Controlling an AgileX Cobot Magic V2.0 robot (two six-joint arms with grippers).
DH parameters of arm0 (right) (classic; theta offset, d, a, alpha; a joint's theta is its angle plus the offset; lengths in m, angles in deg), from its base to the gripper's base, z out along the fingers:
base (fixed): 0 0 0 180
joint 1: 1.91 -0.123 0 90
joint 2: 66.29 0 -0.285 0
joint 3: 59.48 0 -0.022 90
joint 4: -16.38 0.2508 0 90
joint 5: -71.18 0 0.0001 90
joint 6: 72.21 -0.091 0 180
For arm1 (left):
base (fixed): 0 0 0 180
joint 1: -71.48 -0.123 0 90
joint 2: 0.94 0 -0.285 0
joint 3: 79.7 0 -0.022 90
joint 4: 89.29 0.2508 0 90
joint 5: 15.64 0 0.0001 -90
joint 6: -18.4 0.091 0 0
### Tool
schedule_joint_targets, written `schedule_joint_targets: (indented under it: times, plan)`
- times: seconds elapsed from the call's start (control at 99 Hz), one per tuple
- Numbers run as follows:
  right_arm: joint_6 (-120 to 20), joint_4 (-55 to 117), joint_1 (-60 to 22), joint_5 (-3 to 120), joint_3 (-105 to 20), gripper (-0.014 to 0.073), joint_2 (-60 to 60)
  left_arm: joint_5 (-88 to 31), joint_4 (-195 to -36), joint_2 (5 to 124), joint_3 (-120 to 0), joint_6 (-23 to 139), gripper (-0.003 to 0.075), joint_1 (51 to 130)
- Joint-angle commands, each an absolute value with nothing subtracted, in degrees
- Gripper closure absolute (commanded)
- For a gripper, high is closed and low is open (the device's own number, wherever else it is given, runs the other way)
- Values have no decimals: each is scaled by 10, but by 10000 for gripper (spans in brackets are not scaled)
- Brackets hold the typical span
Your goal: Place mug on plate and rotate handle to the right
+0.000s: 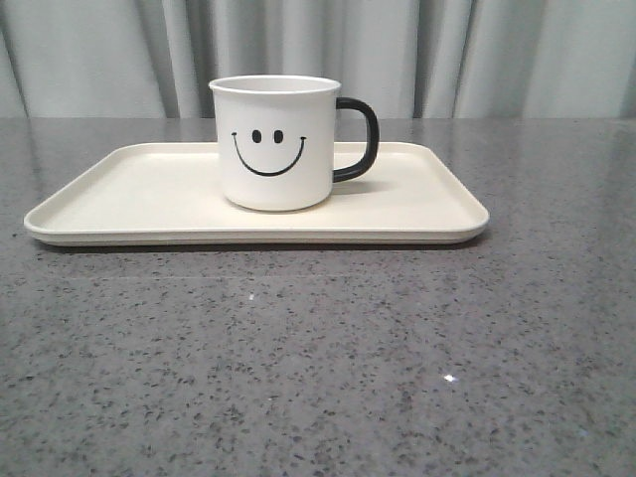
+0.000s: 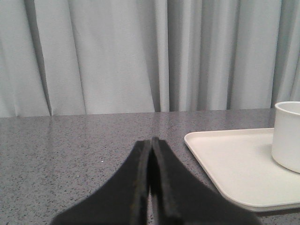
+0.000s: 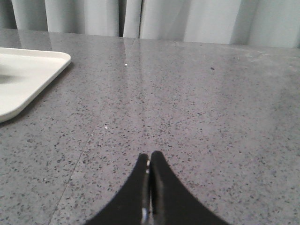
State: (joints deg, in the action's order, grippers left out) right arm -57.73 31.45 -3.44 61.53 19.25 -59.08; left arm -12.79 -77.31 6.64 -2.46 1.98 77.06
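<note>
The white mug with a black smiley face stands upright on the cream plate, near its middle. Its black handle points to the right. Neither gripper shows in the front view. In the left wrist view my left gripper is shut and empty over the grey table, with the plate's corner and the mug's side off to one side. In the right wrist view my right gripper is shut and empty above the table, apart from the plate's corner.
The grey speckled table stretches in front of the plate. Grey curtains hang behind the table's far edge.
</note>
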Motion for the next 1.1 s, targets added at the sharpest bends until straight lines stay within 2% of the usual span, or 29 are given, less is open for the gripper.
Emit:
schedule_joint_targets:
  times: [0.0, 0.677, 1.091]
  plan:
    - [-577, 314, -35, 671, 193, 652, -603, -81, -775, 49, -19, 19, 740, 770]
    - [-583, 310, -35, 666, 193, 652, -603, -81, -775, 49, -19, 19, 740, 770]
    - [-714, 186, -35, 666, 193, 652, -603, -81, -775, 49, -19, 19, 740, 770]
